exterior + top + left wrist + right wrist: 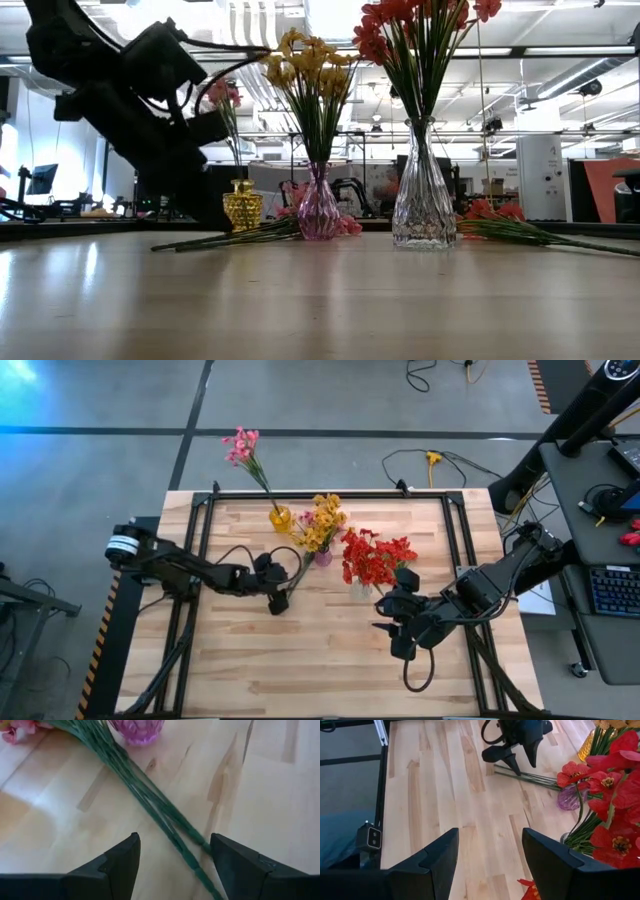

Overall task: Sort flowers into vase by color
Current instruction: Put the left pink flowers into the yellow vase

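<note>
Near edge of table: bare wood, nothing staged there.

R. gripper: hovers over the table's right-centre, jaws apart and empty, just short of the clear glass vase. It waits beside that vase, prob. to keep out of the other arm's way.

L. gripper: low over the table's left-centre, fingers spread with nothing between them, straddling the stem ends of a loose bunch that lies flat on the wood. The stems run between the jaws toward the pink vase, so a close here would take the bunch near its cut end, leaving the blossoms free to go up into a vase.

Mid table, vases in a slanted row: red flowers in the clear vase; yellow flowers in the pink vase, the loose bunch's pink heads lying just beside its base; a few pink flowers in the amber vase, farthest back, leaning out past the far edge.

More red sprays lie flat beside the clear vase, apparently unsorted; the low view does not settle how many.
</note>
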